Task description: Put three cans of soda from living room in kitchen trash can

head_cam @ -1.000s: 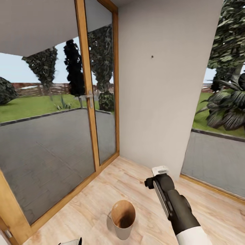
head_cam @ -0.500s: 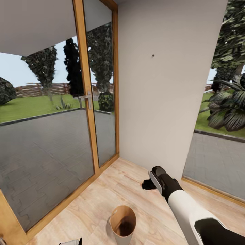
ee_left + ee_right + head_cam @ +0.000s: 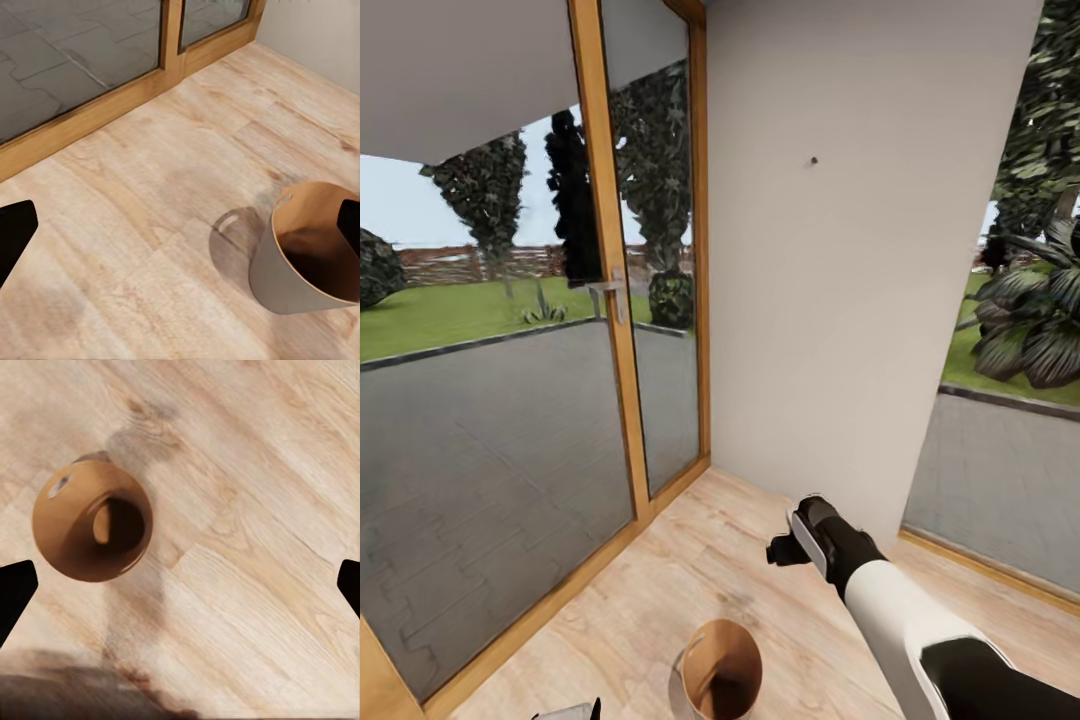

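We read no writing. The tash can (image 3: pixel 720 668) stands upright on the plank floor (image 3: pixel 690 570), near the glass doors (image 3: pixel 510 400); no can of soda (image 3: pixel 100 525) is visible inside. Both grippers (image 3: pixel 180 225) (image 3: pixel 180 585) are spread open, empty.

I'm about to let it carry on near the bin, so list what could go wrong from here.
1. The trash can is small and stands free on the plank floor; a bump from the right arm could tip it.
2. From the right wrist, the bin sits off to one side of the open right gripper, so anything released here would likely miss.
3. The glass door stands close by; turning the base risks contact.
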Tool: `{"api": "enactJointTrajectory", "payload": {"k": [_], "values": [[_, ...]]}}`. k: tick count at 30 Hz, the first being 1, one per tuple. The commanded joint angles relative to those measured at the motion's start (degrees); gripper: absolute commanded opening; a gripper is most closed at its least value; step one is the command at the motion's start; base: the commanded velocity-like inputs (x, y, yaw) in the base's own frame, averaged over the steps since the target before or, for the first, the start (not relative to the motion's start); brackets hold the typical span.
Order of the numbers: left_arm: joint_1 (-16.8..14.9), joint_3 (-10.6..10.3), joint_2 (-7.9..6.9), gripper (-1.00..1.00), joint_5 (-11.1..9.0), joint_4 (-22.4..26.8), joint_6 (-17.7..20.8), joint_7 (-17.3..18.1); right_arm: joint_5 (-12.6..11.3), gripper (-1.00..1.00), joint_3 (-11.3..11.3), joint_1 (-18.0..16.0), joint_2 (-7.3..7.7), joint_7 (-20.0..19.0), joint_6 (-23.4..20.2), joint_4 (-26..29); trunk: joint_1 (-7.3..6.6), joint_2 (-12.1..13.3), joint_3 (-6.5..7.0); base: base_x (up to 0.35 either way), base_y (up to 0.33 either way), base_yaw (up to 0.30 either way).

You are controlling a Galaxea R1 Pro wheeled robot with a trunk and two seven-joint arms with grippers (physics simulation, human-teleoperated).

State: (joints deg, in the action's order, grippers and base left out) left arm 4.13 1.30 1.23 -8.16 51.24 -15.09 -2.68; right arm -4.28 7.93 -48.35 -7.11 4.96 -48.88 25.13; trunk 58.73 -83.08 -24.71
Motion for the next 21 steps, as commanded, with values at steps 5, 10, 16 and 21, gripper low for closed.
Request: {"api": "enactJointTrajectory", "payload": {"k": [5,10,16,21], "values": [[0.01,0.01,0.0,1.0,-0.06,0.0,-0.08,0.01,0.1,1.0,0.2,0.01,-0.19,-0.03,6.67,-6.45,0.0,0.0,0.0,0.076,0.0,0.0],[0.02,0.01,0.0,1.0,-0.09,0.03,-0.16,-0.02,0.11,1.0,0.24,0.01,-0.62,0.04,9.87,-9.99,0.0,0.0,0.0,0.025,0.0,0.0],[0.07,0.02,0.0,1.0,-0.1,0.12,-0.19,-0.04,0.07,1.0,0.24,0.01,-1.22,0.45,11.1,-11.5,0.0,0.0,0.0,0.006,0.0,0.0],[0.09,0.02,0.0,1.0,-0.1,0.34,-0.2,0.05,-0.75,1.0,-0.03,0.01,-1.6,0.52,11.26,-11.6,0.0,0.0,0.0,0.001,0.0,0.0]]}}
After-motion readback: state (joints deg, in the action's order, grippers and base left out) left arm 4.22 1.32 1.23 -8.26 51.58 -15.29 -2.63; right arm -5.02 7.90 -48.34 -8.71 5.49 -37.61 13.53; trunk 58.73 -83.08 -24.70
